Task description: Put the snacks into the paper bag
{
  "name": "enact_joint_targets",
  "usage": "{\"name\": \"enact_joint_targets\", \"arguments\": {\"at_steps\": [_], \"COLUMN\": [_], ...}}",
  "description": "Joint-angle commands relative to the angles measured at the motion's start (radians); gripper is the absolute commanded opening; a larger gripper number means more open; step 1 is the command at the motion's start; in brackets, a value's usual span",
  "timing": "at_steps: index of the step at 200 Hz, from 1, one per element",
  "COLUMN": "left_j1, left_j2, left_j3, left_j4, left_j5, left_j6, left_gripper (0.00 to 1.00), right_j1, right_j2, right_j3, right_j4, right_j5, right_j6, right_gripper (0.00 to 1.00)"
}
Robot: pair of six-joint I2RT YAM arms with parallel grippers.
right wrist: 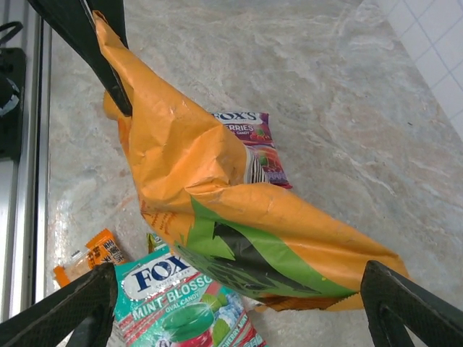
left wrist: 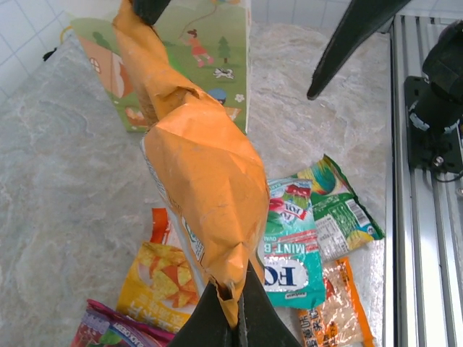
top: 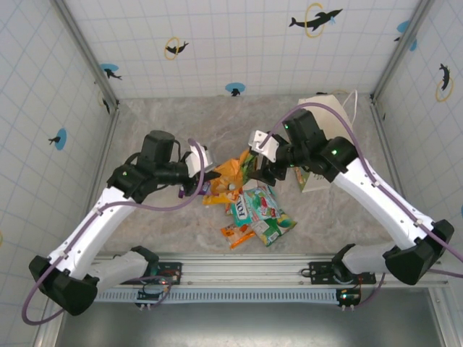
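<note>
This looks like a pass: the left gripper [left wrist: 231, 300] pinches the big orange snack [left wrist: 206, 181], the right gripper [right wrist: 239, 278] is wide open around it and must grab next

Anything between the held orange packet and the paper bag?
Yes: the right gripper, open, straddles the far end of the large orange packet pinched by the left gripper, and its arm hangs over the paper bag beyond.
</note>
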Motion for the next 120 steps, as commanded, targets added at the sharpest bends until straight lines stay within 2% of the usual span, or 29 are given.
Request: {"name": "enact_joint_targets", "arguments": {"at_steps": [1,25,56,81,102,120], "left_j1": [-0.006,-0.006,-0.005,-0.006,-0.005,-0.005], "left_j2": [-0.034,-0.054,-0.071,-0.086,-0.082,-0.078], "left_j3": [-0.035,-0.051,-0.057,-0.075,-0.071,-0.071], "left_j4": [0.066,0.088,0.093,0.168,0.221,0.280], "left_j5": [0.064,0.079,0.071,0.135,0.178,0.231], "left_j6": [0.022,0.019,0.031,-0.004,-0.034,-0.074], "left_gripper": [0.00,0.00,0.00,0.00,0.00,0.00], "right_j1": [-0.011,-0.057,-0.116,-0.162,-0.165,-0.163], "right_j2": [-0.039,-0.122,-0.250,-0.312,-0.324,-0.337], "right_j3": [-0.081,-0.185,-0.303,-0.371,-0.405,-0.456], "right_j4": [0.083,0.240,0.358,0.378,0.382,0.457], "right_j5": [-0.019,-0.111,-0.129,-0.188,-0.256,-0.307], "right_j6": [-0.041,0.040,0.113,0.143,0.173,0.215], "right_gripper": [0.89,0.90,0.94,0.96,0.94,0.93]}}
